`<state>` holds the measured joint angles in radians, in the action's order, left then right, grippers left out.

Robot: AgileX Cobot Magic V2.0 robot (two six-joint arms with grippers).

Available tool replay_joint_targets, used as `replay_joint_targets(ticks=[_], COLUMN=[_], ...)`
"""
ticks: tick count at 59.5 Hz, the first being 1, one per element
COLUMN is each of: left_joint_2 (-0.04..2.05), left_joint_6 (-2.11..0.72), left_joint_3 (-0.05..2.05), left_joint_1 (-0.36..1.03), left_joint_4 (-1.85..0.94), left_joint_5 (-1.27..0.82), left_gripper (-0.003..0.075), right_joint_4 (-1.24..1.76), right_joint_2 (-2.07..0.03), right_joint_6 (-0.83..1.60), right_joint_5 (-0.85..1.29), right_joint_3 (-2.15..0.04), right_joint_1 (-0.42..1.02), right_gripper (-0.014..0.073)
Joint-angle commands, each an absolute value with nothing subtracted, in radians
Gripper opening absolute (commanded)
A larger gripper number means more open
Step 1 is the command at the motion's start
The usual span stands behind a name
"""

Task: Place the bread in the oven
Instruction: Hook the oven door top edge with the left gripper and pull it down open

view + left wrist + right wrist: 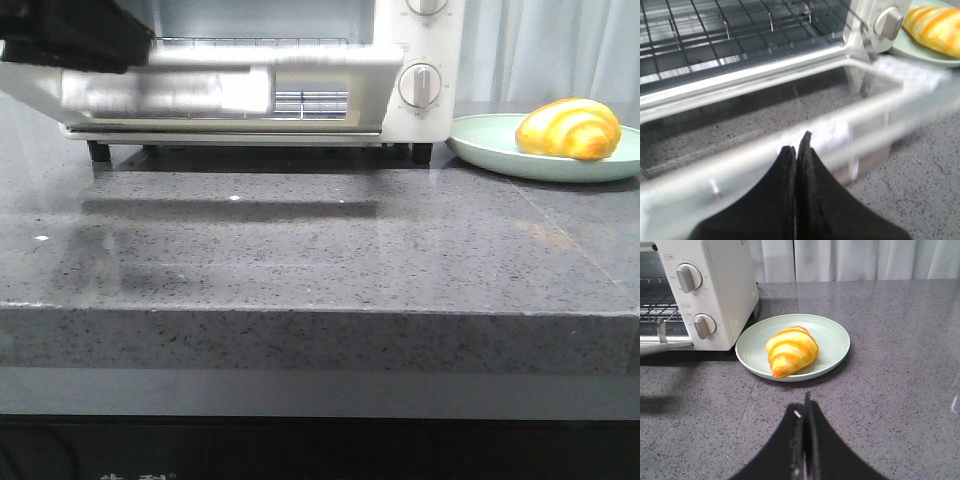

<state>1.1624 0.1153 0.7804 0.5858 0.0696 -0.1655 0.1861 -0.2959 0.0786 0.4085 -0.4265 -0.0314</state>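
Observation:
The white oven [425,60] stands at the back of the counter with its glass door [230,90] swung part-way down and blurred; its wire rack [715,30] shows inside. My left gripper [797,146] is shut with nothing in it, its tips over the door's top rail [765,145]. The left arm [70,40] is a dark shape at the oven's upper left. The bread [568,128] [791,350], golden with orange stripes, lies on a pale green plate [490,140] [832,337] right of the oven. My right gripper [804,407] is shut and empty, short of the plate.
Two round dials [689,277] sit on the oven's right panel, next to the plate. Grey speckled counter [320,250] spreads in front, its front edge [320,312] near the camera. White curtains [850,260] hang behind.

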Motion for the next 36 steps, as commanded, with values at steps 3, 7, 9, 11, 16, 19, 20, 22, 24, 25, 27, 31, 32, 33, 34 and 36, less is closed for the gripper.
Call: replay_joint_targets(ticks=[3, 7, 9, 11, 16, 19, 20, 22, 24, 25, 27, 31, 32, 33, 34, 36], left_joint_2=[1.133, 1.129, 1.124, 1.117, 1.085, 1.058, 1.05, 1.025, 0.999, 0.988, 0.961, 0.907, 0.897, 0.883, 0.873, 0.851], left_joint_6=[0.125, 0.125, 0.125, 0.125, 0.125, 0.125, 0.125, 0.125, 0.125, 0.125, 0.125, 0.125, 0.125, 0.125, 0.125, 0.125], left_joint_3=[0.807, 0.807, 0.807, 0.807, 0.807, 0.807, 0.807, 0.805, 0.802, 0.796, 0.786, 0.768, 0.764, 0.758, 0.753, 0.742], left_joint_1=[0.589, 0.589, 0.589, 0.589, 0.589, 0.585, 0.583, 0.574, 0.563, 0.553, 0.531, 0.472, 0.448, 0.431, 0.406, 0.36], left_joint_4=[0.064, 0.053, 0.043, 0.039, 0.039, 0.039, 0.039, 0.039, 0.039, 0.039, 0.039, 0.039, 0.039, 0.039, 0.039, 0.039], left_joint_5=[-0.098, -0.107, -0.112, -0.112, -0.107, -0.11, -0.112, -0.117, -0.117, -0.115, -0.11, -0.107, -0.107, -0.109, -0.109, -0.111], left_gripper=[-0.0021, -0.0021, -0.0021, -0.0021, -0.0021, -0.0021, -0.0021, -0.0021, -0.0021, -0.0021, -0.0021, -0.0021, -0.0021, -0.0021, -0.0021, -0.0021], right_joint_4=[0.193, 0.193, 0.193, 0.193, 0.193, 0.193, 0.193, 0.193, 0.193, 0.193, 0.193, 0.193, 0.193, 0.193, 0.193, 0.193], right_joint_2=[-0.313, -0.313, -0.313, -0.313, -0.313, -0.313, -0.313, -0.313, -0.313, -0.313, -0.313, -0.313, -0.313, -0.313, -0.313, -0.313], right_joint_6=[0.087, 0.087, 0.087, 0.087, 0.087, 0.087, 0.087, 0.087, 0.087, 0.087, 0.087, 0.087, 0.087, 0.087, 0.087, 0.087], right_joint_5=[0.323, 0.323, 0.323, 0.323, 0.323, 0.323, 0.323, 0.323, 0.323, 0.323, 0.324, 0.335, 0.339, 0.346, 0.351, 0.36], right_joint_3=[-0.462, -0.462, -0.462, -0.462, -0.462, -0.462, -0.462, -0.462, -0.462, -0.462, -0.462, -0.462, -0.462, -0.462, -0.462, -0.462], right_joint_1=[-0.031, -0.031, -0.031, -0.031, -0.031, -0.031, -0.031, -0.031, -0.031, -0.031, -0.031, -0.031, -0.031, -0.031, -0.031, -0.031], right_gripper=[-0.0067, -0.0067, -0.0067, -0.0067, -0.0067, -0.0067, -0.0067, -0.0067, -0.0067, -0.0067, -0.0067, -0.0067, -0.0067, -0.0067, -0.0067, -0.0067])
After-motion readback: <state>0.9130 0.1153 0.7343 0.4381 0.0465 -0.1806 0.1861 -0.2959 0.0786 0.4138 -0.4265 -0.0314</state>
